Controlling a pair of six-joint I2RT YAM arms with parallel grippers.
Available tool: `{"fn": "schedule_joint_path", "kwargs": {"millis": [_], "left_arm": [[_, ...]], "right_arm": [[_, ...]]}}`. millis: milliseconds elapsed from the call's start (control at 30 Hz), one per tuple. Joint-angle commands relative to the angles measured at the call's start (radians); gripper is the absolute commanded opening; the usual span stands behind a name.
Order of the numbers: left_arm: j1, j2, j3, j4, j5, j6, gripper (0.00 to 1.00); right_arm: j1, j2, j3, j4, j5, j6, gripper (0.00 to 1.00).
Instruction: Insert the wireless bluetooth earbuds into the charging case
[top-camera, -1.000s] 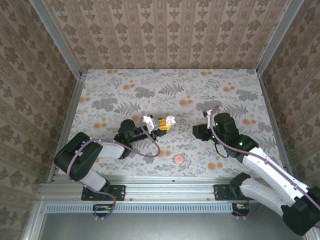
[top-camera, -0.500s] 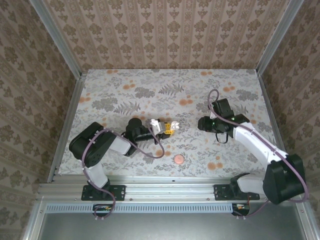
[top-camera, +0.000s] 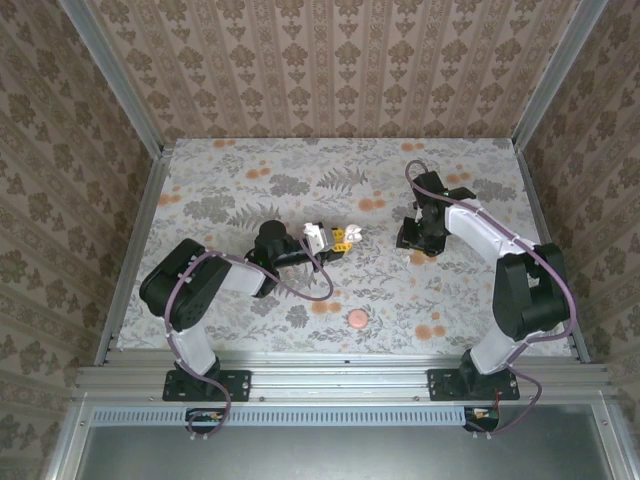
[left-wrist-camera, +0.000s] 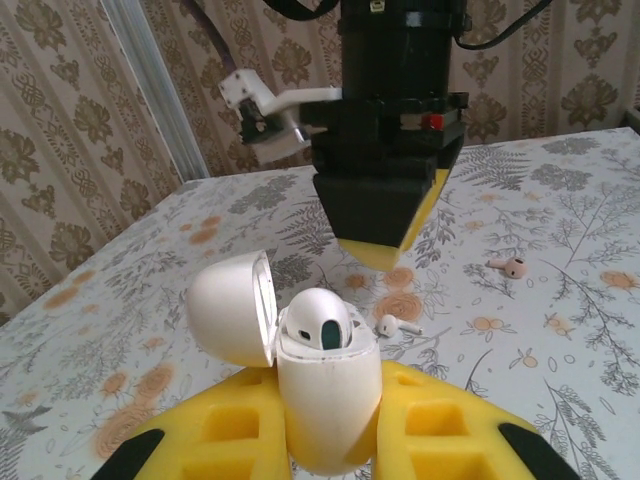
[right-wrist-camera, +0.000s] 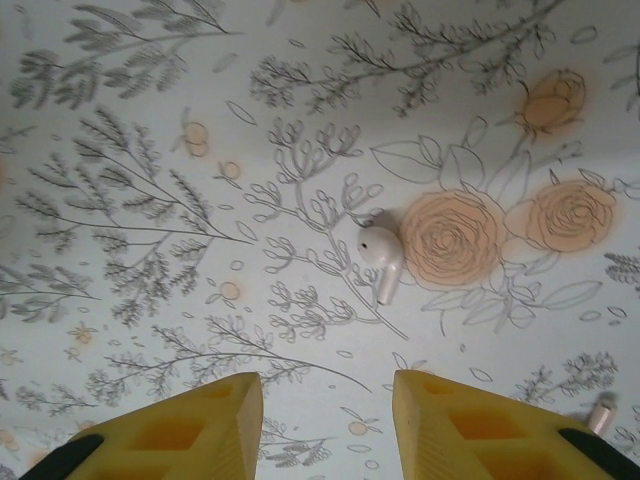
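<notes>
two loose earbuds, one open charging case, one pink disc

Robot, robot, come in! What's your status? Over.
Left gripper shut on open white plastic charging case. Right gripper open, over small white earbud lying on floral table. Nothing in the way.

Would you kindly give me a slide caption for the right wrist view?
Right tool, open, hovers over a white earbud lying on the floral tablecloth.
</notes>
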Motion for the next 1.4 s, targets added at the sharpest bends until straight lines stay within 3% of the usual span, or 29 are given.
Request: {"fn": "schedule_joint_path", "kwargs": {"millis": [0,667,1367], "left_arm": [[0.010,-0.010,0.019,-0.029,0.022,0.036,0.00],[0.047,-0.004,0.027,-0.067,0.039,0.061,0.00],[0.057,0.004,0.027,-0.049,0.048,0.043,0.00]], "right_arm": [[-0.003,0.042,0.061,-0.109,0.055,0.026,0.40],[-0.036,0.304,0.187,-0.141,0.030,-0.036,0.39],[-0.038,0.379,0.204,-0.140,-0.017,-0.058,0.31]]}}
